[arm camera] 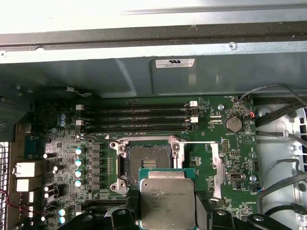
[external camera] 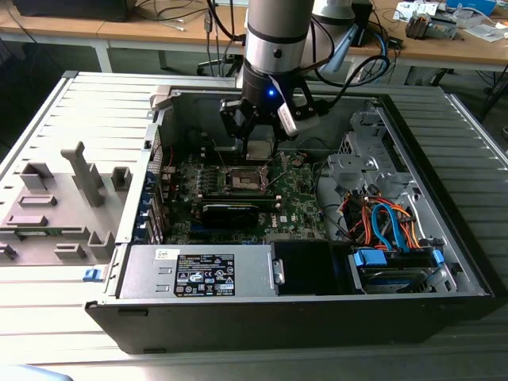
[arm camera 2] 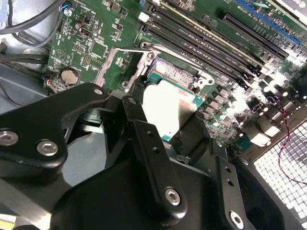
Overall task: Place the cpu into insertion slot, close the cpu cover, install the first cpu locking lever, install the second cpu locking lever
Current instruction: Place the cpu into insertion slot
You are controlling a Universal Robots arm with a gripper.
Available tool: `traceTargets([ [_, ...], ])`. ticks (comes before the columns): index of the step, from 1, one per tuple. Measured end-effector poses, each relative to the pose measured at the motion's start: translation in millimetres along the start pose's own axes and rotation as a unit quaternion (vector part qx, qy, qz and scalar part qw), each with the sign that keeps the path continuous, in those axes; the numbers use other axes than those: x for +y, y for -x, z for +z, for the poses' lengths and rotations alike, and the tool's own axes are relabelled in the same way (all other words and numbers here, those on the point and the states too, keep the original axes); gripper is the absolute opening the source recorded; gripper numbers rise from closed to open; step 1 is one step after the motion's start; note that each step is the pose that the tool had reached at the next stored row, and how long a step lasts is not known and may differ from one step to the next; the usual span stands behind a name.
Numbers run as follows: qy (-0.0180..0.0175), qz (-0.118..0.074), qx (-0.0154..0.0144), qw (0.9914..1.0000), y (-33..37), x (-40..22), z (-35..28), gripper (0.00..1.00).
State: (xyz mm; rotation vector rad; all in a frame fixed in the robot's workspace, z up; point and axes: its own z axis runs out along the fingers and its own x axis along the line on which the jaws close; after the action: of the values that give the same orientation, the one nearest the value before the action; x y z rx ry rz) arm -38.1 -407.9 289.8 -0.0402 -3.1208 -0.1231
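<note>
Chip aloft over the socket!
Exterior view: black jaws pinch the flat square silver-grey cpu (external camera: 259, 149) just above the silver-rimmed square insertion slot (external camera: 244, 180) on the green motherboard (external camera: 302, 198) inside the open black computer case (external camera: 317, 321). Second wrist view: the cpu (arm camera 2: 169, 108) sits clamped by opposite edges, insertion slot (arm camera 2: 175, 72) beyond. First wrist view: the cpu (arm camera: 167, 203) hangs near the insertion slot (arm camera: 146, 160), its dark centre bare.

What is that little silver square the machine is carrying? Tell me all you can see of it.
The cpu is a flat square chip: a silvery-grey metal top with faint print, rimmed by a green board edge. The gripper clamps it from two opposite sides, metal face up, above the motherboard, near the open insertion slot but not in it.
</note>
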Motion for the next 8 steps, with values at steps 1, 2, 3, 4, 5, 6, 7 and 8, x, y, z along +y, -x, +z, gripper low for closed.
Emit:
traceTargets([
  [1, 0.0, 0.0, 0.0, 1.0, 0.0, -0.2, 0.1, 0.55],
  [2, 0.0, 0.0, 0.0, 1.0, 0.0, -0.5, 0.2, 0.55],
  [3, 0.0, 0.0, 0.0, 1.0, 0.0, -0.7, 0.2, 0.55],
  [4, 0.0, 0.0, 0.0, 1.0, 0.0, -1.0, 0.3, 0.55],
  [5, 0.0, 0.0, 0.0, 1.0, 0.0, -1.2, 0.4, 0.55],
  [6, 0.0, 0.0, 0.0, 1.0, 0.1, -1.5, 0.4, 0.55],
  [7, 0.0, 0.0, 0.0, 1.0, 0.1, -1.8, 0.5, 0.55],
  [8, 0.0, 0.0, 0.0, 1.0, 0.1, -2.0, 0.6, 0.55],
])
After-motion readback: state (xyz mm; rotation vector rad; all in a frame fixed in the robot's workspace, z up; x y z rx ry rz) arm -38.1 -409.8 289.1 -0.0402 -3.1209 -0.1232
